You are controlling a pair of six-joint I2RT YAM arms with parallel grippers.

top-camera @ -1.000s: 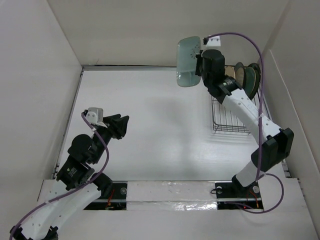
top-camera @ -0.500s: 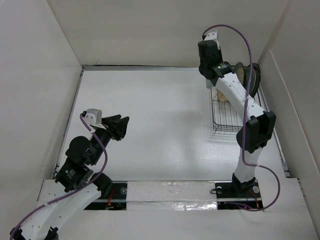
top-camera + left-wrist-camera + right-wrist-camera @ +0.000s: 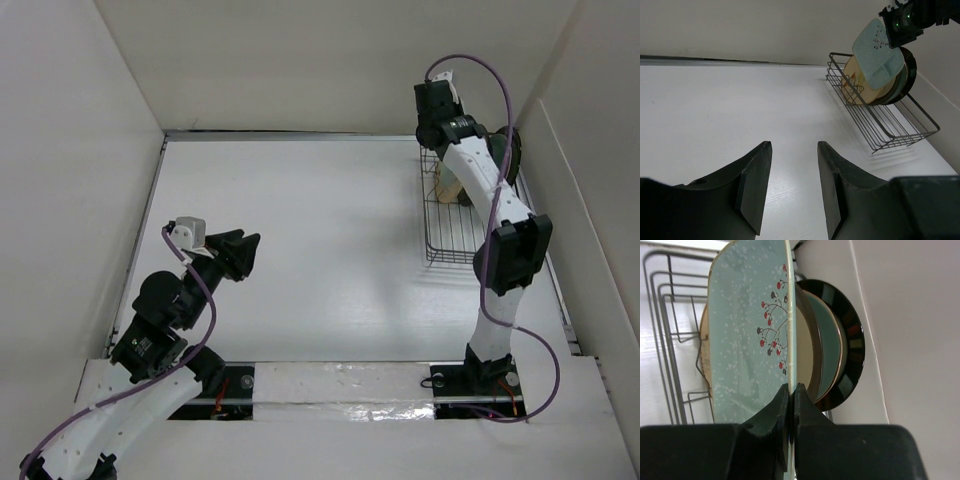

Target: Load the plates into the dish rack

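This looks like a robotics lab cell. Plain white walls [image 3: 330, 60] box in a white table [image 3: 320, 230], and the left arm [image 3: 160, 300] and right arm [image 3: 510, 255], trailing purple cables [image 3: 214, 305], are bolted at its near edge.

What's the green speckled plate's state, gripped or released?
Gripped: the right tool pinches the plate on edge, beside the other plates in the rack.
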